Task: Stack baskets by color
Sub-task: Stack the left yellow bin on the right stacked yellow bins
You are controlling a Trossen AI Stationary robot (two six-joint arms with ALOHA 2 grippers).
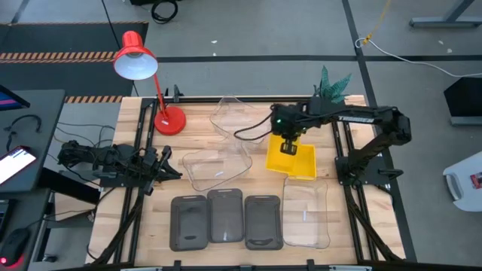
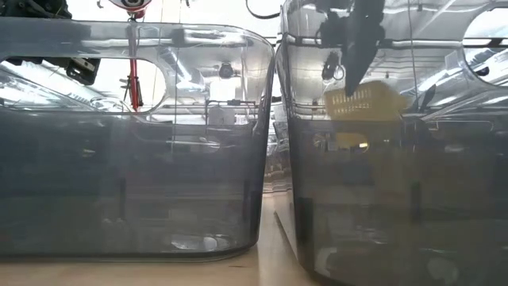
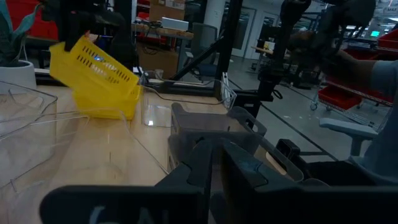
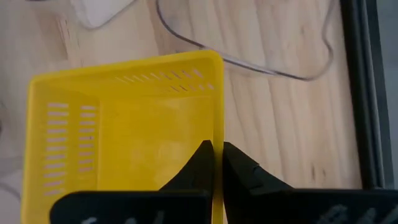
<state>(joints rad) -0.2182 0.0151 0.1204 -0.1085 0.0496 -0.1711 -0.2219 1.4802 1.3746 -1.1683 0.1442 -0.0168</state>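
My right gripper (image 1: 288, 146) hangs over the table's middle right, shut on a yellow basket (image 3: 93, 62) that is lifted and tilted. Under it another yellow basket (image 3: 109, 103) rests on its bottom on the table. Three dark grey baskets (image 1: 225, 218) stand side by side along the near edge. Clear baskets lie at the middle (image 1: 217, 167), the far middle (image 1: 230, 117) and the near right (image 1: 307, 213). My left gripper (image 1: 170, 164) waits shut at the table's left, pointing level. My right gripper pinches the rim of one side wall (image 4: 219, 127) of the yellow basket, one finger (image 4: 200, 158) inside the basket and one outside. The fingers come from above, slanting down. The basket hangs tilted below them, clear of the table and above the other yellow basket.
A red desk lamp (image 1: 139, 64) stands at the far left corner and a small potted plant (image 1: 331, 83) at the far right. Black frame rails run along both table sides. In the low view two grey baskets (image 2: 135, 143) fill the near foreground.
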